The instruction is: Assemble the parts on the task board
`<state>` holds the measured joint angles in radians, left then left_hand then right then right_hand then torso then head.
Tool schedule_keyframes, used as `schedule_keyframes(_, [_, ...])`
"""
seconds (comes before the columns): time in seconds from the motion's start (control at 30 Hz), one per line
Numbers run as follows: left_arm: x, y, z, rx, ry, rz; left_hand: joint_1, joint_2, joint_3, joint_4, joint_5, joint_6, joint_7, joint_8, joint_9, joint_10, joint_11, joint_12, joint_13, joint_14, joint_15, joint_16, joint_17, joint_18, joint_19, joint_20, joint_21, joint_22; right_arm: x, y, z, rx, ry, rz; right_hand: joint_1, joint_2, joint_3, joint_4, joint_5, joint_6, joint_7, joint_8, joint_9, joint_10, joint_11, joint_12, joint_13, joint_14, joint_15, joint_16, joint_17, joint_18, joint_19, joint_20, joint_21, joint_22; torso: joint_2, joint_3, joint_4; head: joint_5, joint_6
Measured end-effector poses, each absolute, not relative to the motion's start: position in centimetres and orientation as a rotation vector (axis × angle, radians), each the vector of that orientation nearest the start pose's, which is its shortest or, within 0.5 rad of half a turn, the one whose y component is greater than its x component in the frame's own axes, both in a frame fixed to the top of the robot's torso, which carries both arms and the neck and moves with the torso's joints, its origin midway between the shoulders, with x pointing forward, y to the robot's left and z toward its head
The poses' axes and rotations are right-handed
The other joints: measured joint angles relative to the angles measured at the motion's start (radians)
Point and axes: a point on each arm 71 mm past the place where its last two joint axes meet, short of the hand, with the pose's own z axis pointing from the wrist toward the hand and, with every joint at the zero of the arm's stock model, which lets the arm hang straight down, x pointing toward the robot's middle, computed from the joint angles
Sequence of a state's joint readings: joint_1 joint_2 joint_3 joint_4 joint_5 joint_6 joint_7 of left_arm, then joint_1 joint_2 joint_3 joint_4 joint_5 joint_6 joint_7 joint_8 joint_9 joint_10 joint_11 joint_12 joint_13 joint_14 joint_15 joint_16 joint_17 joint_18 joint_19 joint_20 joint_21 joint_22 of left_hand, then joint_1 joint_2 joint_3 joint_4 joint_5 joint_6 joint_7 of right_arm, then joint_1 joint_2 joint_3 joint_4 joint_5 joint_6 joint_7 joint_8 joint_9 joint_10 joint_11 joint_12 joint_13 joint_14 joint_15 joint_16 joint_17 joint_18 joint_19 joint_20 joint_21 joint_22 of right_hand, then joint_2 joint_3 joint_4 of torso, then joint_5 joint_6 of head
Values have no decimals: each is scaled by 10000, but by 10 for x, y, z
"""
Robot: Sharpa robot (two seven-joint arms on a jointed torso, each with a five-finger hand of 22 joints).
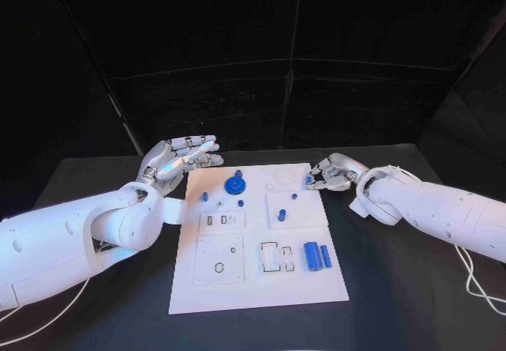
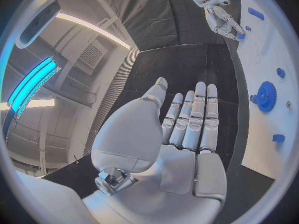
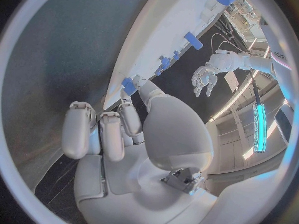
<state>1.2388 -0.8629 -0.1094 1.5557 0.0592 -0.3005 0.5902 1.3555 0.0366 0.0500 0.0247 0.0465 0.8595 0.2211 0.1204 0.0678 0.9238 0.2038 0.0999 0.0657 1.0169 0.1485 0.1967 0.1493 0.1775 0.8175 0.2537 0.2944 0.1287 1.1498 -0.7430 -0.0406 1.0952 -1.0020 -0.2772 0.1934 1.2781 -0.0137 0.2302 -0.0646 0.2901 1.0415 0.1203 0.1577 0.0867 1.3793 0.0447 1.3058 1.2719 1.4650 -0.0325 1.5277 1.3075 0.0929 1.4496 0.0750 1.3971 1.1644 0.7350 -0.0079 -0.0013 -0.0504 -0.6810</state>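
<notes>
We see no readable writing — the left hand (image 1: 181, 162) spreads empty; the right hand (image 1: 329, 178) pinches a blue part (image 3: 129, 85) over the task board (image 1: 253, 289).

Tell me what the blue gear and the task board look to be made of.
The blue gear looks like matte moulded plastic: even colour, no metallic glint. The task board looks like a flat white plastic or painted plate with a dull surface; which one cannot be told.

Left hand (image 1: 181, 160) raised, flat, fingers extended (holding nothing); right hand (image 1: 331, 175) curled, thumb and fingertip pinched together.
</notes>
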Motion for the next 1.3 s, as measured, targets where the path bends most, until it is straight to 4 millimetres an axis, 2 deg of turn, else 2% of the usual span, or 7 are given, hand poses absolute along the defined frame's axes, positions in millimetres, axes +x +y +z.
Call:
schedule_keyframes(0.33, [481,214,-170,-10498,12712,-16499,0,0,-1,-35,0,3,-3,0,0,6,-6,0,0,0,0,0,2,0,0,0,0,-4,535,-278,-228,3039,16782,7881,-45,69,113,18,-19,-5,-2,-20,6,36,-36,-1,-1,0,1,0,-1,1,-1,-71,0,0,-9,1,0,-2,26])
schedule_keyframes(0.47, [481,215,-170,-10506,12704,-16479,0,0,-2,-84,0,35,-35,0,0,40,-40,0,0,0,0,0,11,0,0,0,0,-16,527,-276,-224,3175,16669,8042,-53,79,148,18,38,-14,-8,-50,0,36,-36,-1,-1,0,1,0,-1,0,-1,-71,0,-6,-35,-17,-3,-2,37])
schedule_keyframes(0.6, [481,217,-170,-10513,12694,-16453,0,0,-2,-84,0,35,-35,0,0,39,-40,0,0,0,0,0,11,0,0,0,0,-15,521,-266,-215,3186,16540,8302,-42,91,168,0,38,-36,-1,-52,-18,35,-36,-2,-2,0,1,0,-1,0,-1,-71,0,-27,-66,-47,-10,60,44])
schedule_keyframes(0.83, [482,218,-170,-10510,12672,-16418,0,0,-2,-84,0,35,-35,0,0,39,-39,0,0,0,0,0,11,0,0,0,0,-15,513,-236,-194,2982,16371,8750,-41,90,194,-27,38,-44,0,-91,-25,35,-36,-3,-2,0,1,0,-1,1,-1,-71,0,-55,-111,-90,-10,186,28])
schedule_keyframes(1.03, [483,218,-170,-10508,12664,-16396,0,0,-2,-84,0,36,-35,0,0,38,-39,0,0,0,0,0,10,0,0,0,0,-14,506,-204,-188,2690,16461,9034,-41,90,196,-30,38,-68,7,-57,-52,35,-36,-7,-3,-1,2,0,-1,0,-2,-70,0,-55,-112,-96,-2,280,13])
schedule_keyframes(1.3, [485,217,-171,-10503,12661,-16375,0,0,-1,-84,0,35,-35,0,0,38,-38,0,0,0,0,-40,10,0,0,0,0,-14,501,-149,-186,2201,16697,9235,-41,89,226,-62,38,-99,12,-55,-42,35,-36,-8,-7,0,2,0,-2,-1,-2,-70,0,-70,-106,-90,2,447,-63])
